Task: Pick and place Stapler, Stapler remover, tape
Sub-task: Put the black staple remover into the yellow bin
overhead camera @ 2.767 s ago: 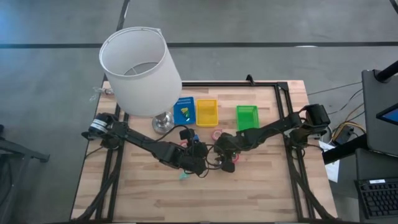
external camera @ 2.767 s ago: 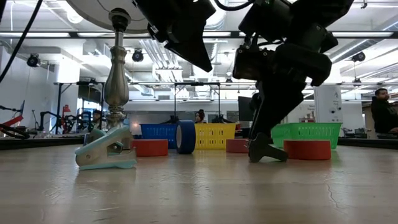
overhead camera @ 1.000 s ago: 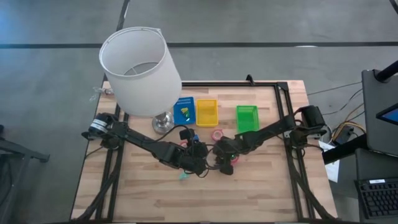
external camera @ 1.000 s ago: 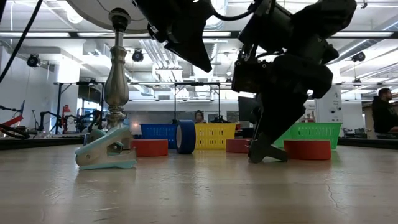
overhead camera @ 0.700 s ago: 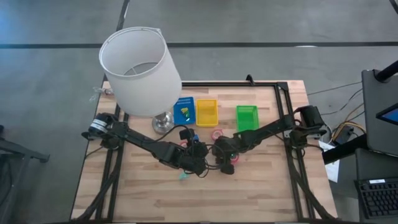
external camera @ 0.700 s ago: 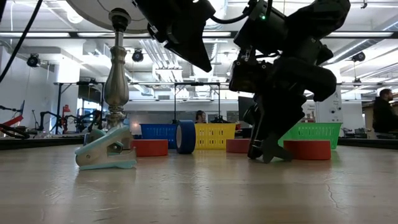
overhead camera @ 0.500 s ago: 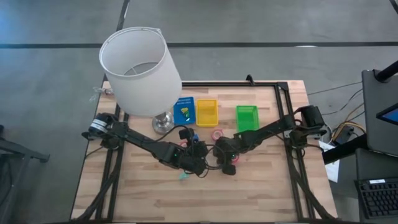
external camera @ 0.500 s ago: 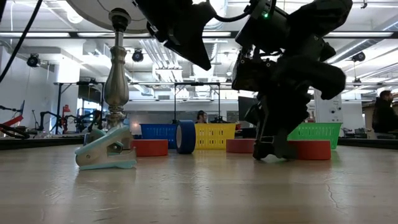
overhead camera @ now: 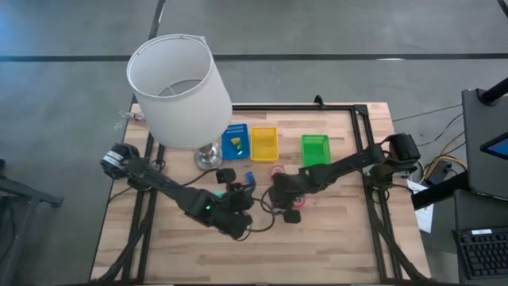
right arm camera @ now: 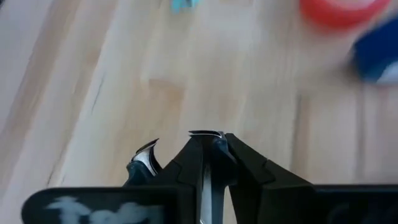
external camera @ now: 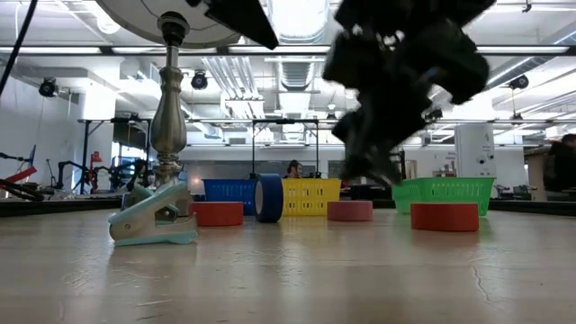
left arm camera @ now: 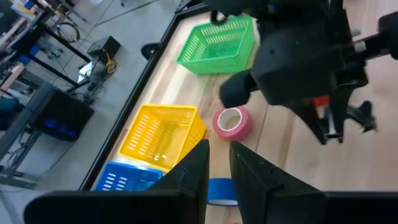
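Right gripper (right arm camera: 210,144) clamped on stapler remover (right arm camera: 144,157), lifted off table (overhead camera: 333,238) | left gripper (left arm camera: 217,158) pinched together, empty, above blue roll (left arm camera: 219,190) beside pink tape (left arm camera: 232,122)

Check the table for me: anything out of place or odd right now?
One thing: the table lamp stands on the table by the blue tray, its wide shade hiding that back corner from above. Otherwise the trays sit square and the red tape rolls lie flat, nothing spilled. The right gripper is shut on the stapler remover.
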`<action>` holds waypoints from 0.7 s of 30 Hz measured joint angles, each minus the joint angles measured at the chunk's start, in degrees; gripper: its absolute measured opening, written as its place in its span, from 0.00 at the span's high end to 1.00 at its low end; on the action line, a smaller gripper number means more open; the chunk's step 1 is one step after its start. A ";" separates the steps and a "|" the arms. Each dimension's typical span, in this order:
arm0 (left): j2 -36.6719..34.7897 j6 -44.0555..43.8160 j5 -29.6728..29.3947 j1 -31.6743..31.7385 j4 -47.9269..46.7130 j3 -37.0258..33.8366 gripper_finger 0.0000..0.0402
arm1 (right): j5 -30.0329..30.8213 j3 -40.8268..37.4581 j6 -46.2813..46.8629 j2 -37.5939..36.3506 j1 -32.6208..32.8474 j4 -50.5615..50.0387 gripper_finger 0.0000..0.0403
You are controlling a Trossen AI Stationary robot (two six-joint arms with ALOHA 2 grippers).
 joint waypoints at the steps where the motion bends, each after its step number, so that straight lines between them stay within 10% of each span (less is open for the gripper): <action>1: -0.47 -0.58 -0.07 -0.25 -0.32 -0.30 0.83 | 0.85 0.99 -1.25 -0.28 0.00 0.10 0.89; 12: -1.83 -8.13 0.69 -3.52 -2.13 -9.11 0.83 | 20.25 13.37 -12.38 -0.23 -3.09 -3.32 0.88; 21: -1.89 -14.04 0.58 -4.50 -2.75 -12.01 0.83 | 21.36 14.00 -11.79 -0.07 -17.32 -5.45 0.88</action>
